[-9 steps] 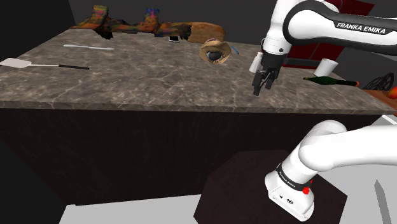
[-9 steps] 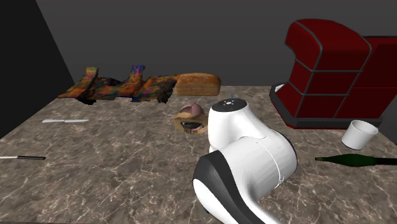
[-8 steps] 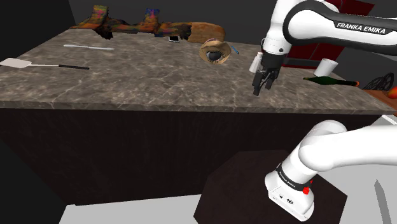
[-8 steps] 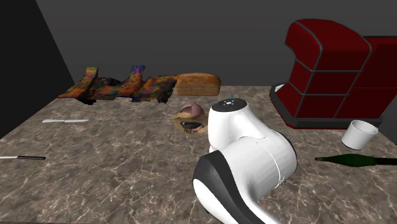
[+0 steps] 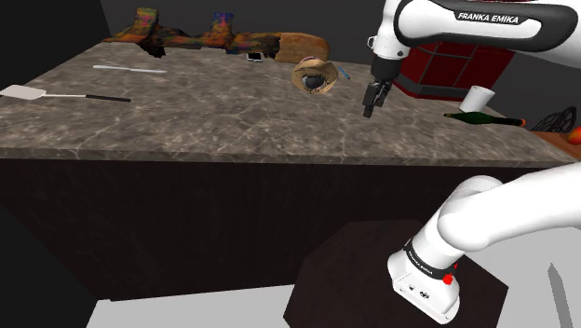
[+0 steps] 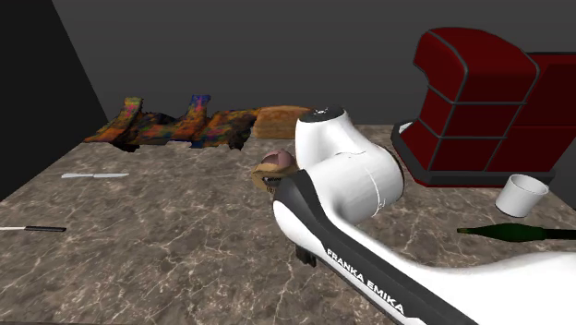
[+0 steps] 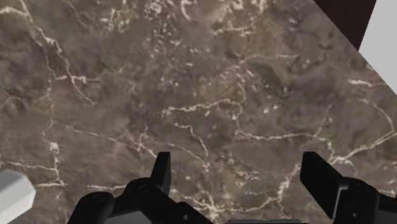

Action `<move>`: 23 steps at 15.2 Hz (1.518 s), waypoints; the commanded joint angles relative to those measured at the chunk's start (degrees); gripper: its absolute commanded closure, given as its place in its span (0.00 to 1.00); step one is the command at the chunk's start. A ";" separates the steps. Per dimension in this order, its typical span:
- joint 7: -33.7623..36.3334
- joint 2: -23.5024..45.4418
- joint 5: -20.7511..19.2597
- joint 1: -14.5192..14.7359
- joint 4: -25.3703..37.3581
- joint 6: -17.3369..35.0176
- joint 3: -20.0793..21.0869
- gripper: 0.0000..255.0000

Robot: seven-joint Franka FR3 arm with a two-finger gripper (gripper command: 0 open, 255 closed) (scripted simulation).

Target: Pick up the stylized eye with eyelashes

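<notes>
I work at what looks like a home kitchen: a long brown marble countertop (image 5: 233, 112) over a dark cabinet front (image 5: 186, 214), a loaf of bread (image 5: 300, 45) at the upper middle, a spatula (image 5: 56, 93) at the left, and a white mug (image 5: 479, 97) and green bottle (image 5: 479, 117) at the right.

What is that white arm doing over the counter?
A white robot arm is reaching over a brown marbled counter. Its black claw hangs open above bare counter and holds nothing. The thing it is after, a tan eye-shaped piece with dark lashes, lies untouched on the counter, a little to the shoulder view's left of the claw. The pickup is not yet done.
</notes>
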 commanded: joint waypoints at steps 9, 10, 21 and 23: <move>-18.48 17.08 -4.48 2.36 18.68 4.15 -3.62 0.00; -20.26 18.85 -4.64 2.58 20.90 4.33 -3.83 0.00; -39.25 39.52 -4.38 3.99 50.18 2.69 -3.91 0.00; -40.50 40.99 -4.35 4.03 51.79 3.09 -3.73 0.00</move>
